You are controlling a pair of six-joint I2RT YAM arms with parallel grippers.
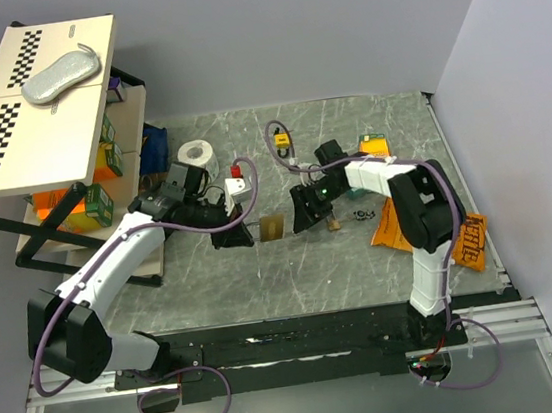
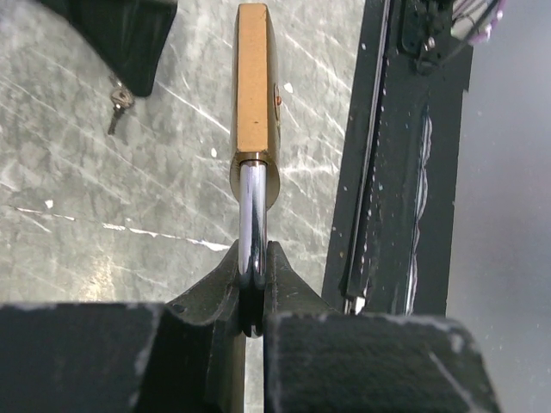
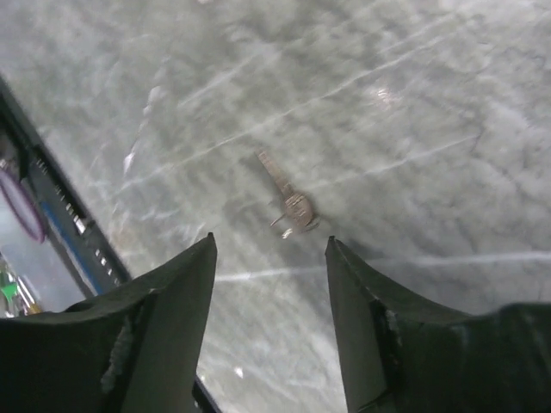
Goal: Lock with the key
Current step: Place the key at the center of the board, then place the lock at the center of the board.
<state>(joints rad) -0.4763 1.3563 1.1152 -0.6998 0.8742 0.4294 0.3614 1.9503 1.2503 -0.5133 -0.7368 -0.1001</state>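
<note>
Two end effectors work mid-counter. The left end effector (image 2: 251,258) pinches the padlock (image 2: 252,95) by its shackle. The right end effector (image 3: 269,249) hangs spread over the key (image 3: 288,194), which lies flat on the counter (image 3: 413,112). Step in hand: key pickup. The next move calls for gripping the key's head, blade free for insertion.

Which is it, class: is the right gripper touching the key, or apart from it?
Apart. The right wrist view shows the key lying beyond the open right gripper, with bare table between it and both fingertips.
</note>
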